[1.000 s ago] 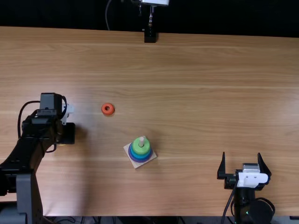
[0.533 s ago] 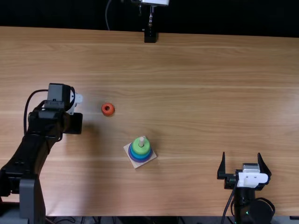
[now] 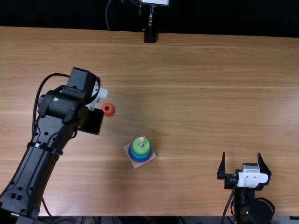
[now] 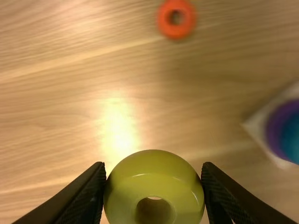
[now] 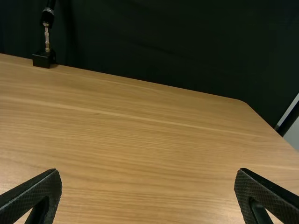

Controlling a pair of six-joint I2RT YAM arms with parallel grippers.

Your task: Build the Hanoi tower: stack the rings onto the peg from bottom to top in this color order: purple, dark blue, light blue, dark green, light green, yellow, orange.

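Over the left part of the table (image 3: 196, 93), the left hand (image 3: 92, 122) grips the yellow ring (image 4: 152, 170) between its two fingers. Near that hand, the orange ring (image 3: 108, 109) lies flat on the table. Closer to the near edge, the peg (image 3: 141, 140) stands upright on its square base (image 3: 136, 165), with purple (image 3: 140, 161), blue and light green (image 3: 140, 150) rings around it. At the near edge, well apart, the right hand (image 3: 241, 155) is open.

Gap between arms (image 3: 39, 149), peg (image 3: 141, 141) standing within
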